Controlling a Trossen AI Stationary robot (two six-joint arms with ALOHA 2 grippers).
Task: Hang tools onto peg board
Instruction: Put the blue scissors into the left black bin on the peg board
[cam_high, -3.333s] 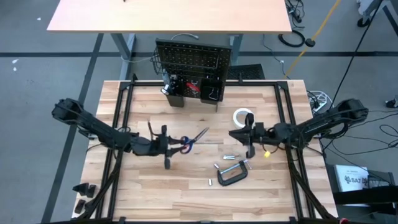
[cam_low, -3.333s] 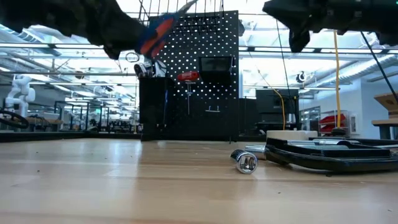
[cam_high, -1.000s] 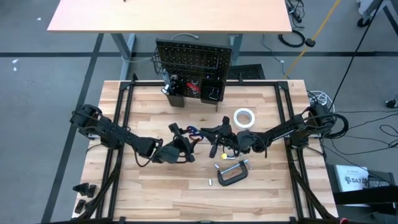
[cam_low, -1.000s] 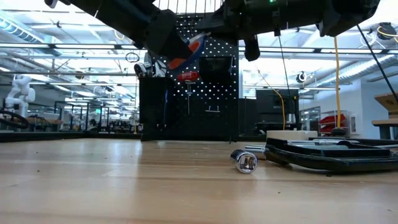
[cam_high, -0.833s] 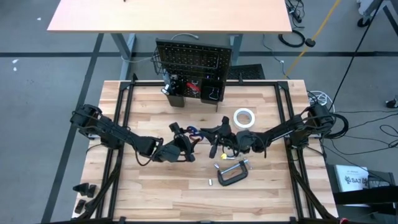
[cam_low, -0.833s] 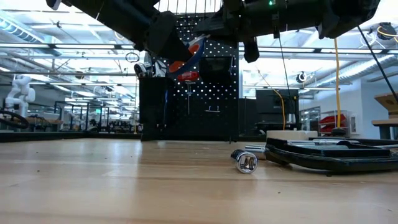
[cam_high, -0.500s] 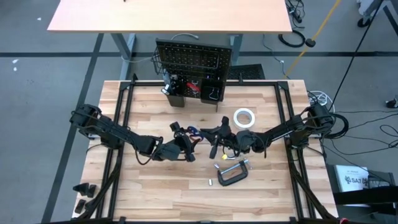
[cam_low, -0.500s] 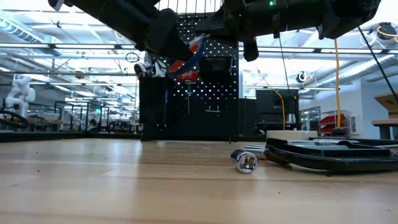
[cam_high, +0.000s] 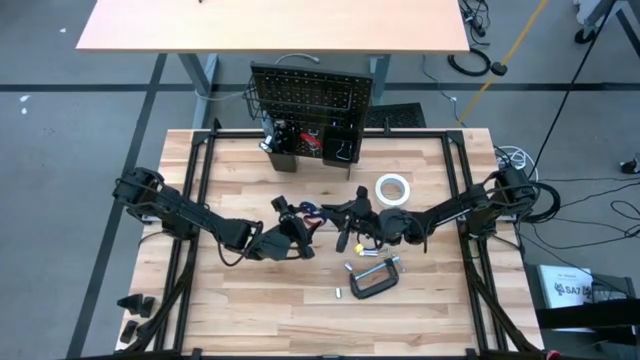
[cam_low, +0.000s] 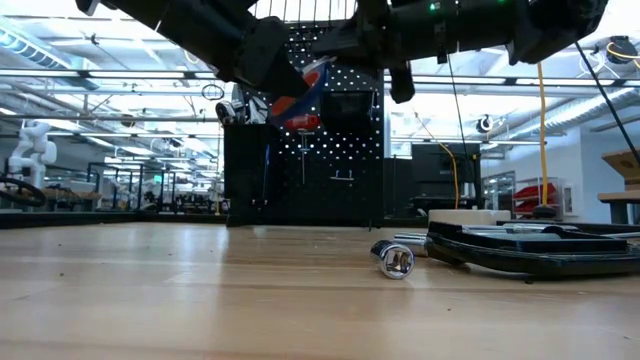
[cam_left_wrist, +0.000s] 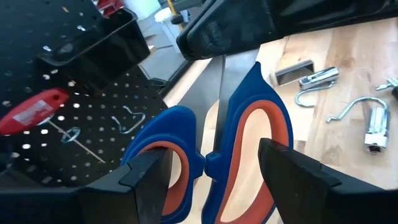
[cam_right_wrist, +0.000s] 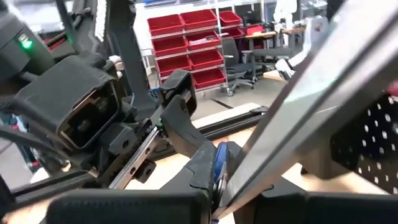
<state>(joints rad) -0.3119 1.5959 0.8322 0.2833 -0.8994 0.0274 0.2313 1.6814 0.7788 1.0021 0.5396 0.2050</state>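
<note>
- Left gripper (cam_left_wrist: 211, 171) spread wide around scissors (cam_left_wrist: 239, 140) handles mid-table, not pinching; right gripper (cam_high: 352, 213) clamped on blades (handover).
- Could drop if right lets go early.
- Peg board (cam_high: 310, 95) well apart.

Overhead, table-level and two close wrist cameras, all sharing scissors (cam_left_wrist: 249, 130).

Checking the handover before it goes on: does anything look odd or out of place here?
The scissors hang in mid-air above the table, between both arms. The right gripper is shut on the blades, while the left gripper has its fingers open either side of the handles. On the table, the C-clamp and tape roll lie loose, not yet hung.
</note>
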